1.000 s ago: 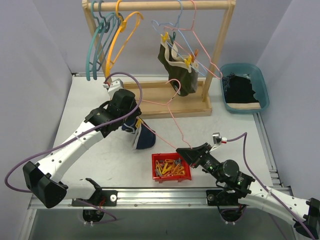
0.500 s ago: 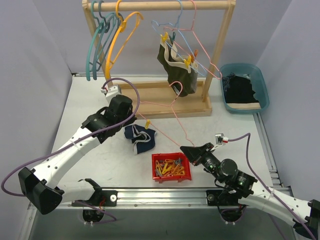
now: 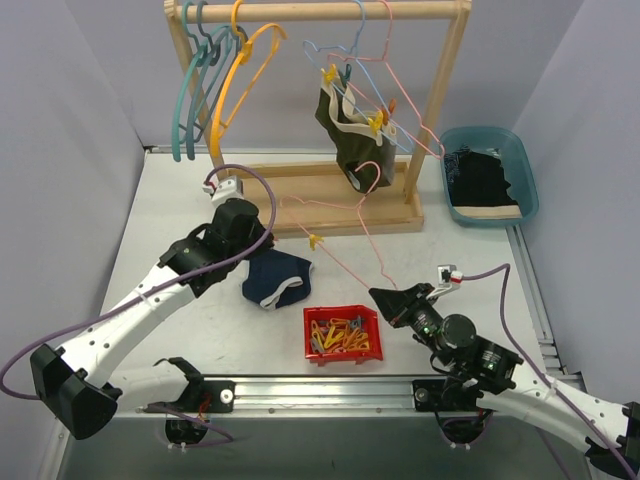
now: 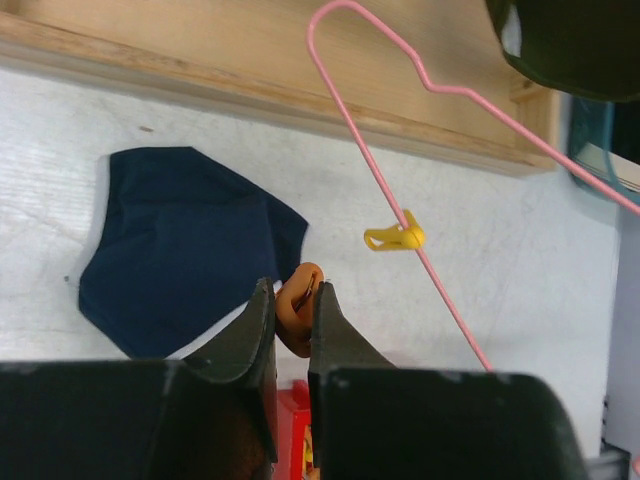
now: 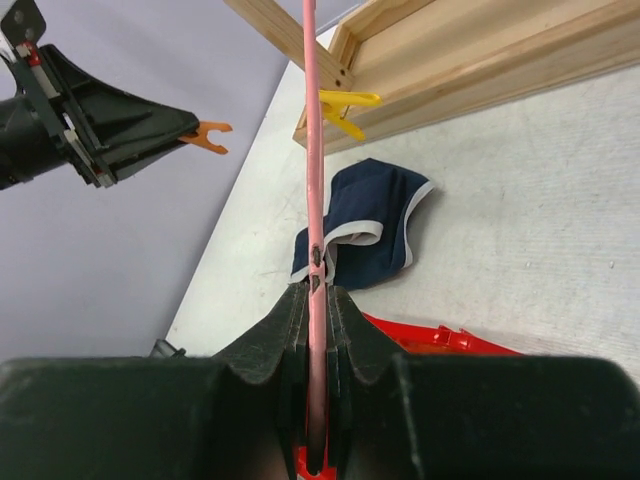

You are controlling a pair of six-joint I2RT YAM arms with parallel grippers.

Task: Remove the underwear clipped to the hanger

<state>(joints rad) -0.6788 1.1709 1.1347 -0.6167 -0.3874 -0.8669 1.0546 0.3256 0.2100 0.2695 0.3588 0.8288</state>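
Observation:
The navy underwear [image 3: 275, 278] lies flat on the table, free of the hanger; it also shows in the left wrist view [image 4: 180, 245] and the right wrist view [image 5: 370, 225]. My left gripper [image 3: 264, 240] [image 4: 292, 290] hovers above it, shut on an orange clip [image 4: 296, 305]. My right gripper [image 3: 385, 297] [image 5: 313, 292] is shut on the lower wire of the pink hanger [image 3: 345, 225] [image 5: 311, 150], which still carries a yellow clip [image 3: 314, 240] [image 4: 395, 237]. Dark olive underwear [image 3: 352, 140] hangs clipped to a blue hanger on the rack. I cannot make out a grey-beige one.
A red tray [image 3: 343, 350] of loose clips sits at the front between the arms. A teal bin [image 3: 525, 175] at the right holds dark cloth. The wooden rack [image 3: 430, 110] stands at the back with several empty hangers [image 3: 215, 80] on its left.
The navy underwear has dropped from the pink hanger and spread out on the table. My left gripper pulled back with the orange clip. The pink hanger shifted right with my right gripper.

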